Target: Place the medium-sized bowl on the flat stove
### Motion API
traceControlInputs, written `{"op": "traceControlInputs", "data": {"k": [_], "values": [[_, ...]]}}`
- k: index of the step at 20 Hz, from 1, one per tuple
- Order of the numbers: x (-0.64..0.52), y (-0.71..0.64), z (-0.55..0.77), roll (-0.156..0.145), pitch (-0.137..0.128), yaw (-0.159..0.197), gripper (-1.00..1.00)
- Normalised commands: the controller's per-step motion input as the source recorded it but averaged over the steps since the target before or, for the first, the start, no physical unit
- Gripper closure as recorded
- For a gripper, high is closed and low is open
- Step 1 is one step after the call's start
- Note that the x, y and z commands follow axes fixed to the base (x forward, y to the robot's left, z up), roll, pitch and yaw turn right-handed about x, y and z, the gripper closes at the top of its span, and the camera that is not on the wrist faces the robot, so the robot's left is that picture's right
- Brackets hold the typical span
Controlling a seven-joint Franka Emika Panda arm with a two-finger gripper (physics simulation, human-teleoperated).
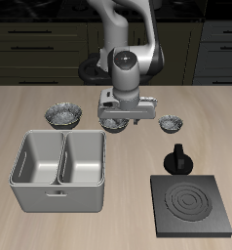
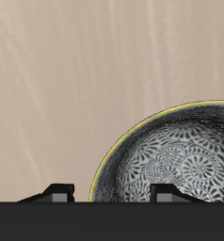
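Grey speckled medium-sized bowl (image 1: 114, 124) on the table, well behind the flat stove (image 1: 193, 205) and just under the gripper (image 1: 125, 119). Fingers (image 2: 166, 192) spread apart, one over the bowl, holding nothing.

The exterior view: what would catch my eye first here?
Probably the white robot arm at the table's middle, its pincer hanging over the medium-sized bowl. Next the grey double-compartment metal bin near the front edge, and beside it the flat stove with dark rings.
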Motion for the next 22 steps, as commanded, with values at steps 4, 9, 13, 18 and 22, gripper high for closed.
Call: {"op": "traceControlInputs", "data": {"k": [4, 9, 13, 18, 22], "values": [[0.04, -0.06, -0.04, 0.024, 0.008, -0.004, 1.00], [0.04, -0.08, 0.08, 0.003, -0.010, -0.006, 1.00], [-0.04, -0.02, 0.37, -0.002, -0.082, 0.014, 1.00], [0.01, -0.02, 0.39, -0.009, -0.049, 0.005, 1.00], [0.09, 0.00, 0.45, -0.020, -0.038, 0.000, 1.00]]}}
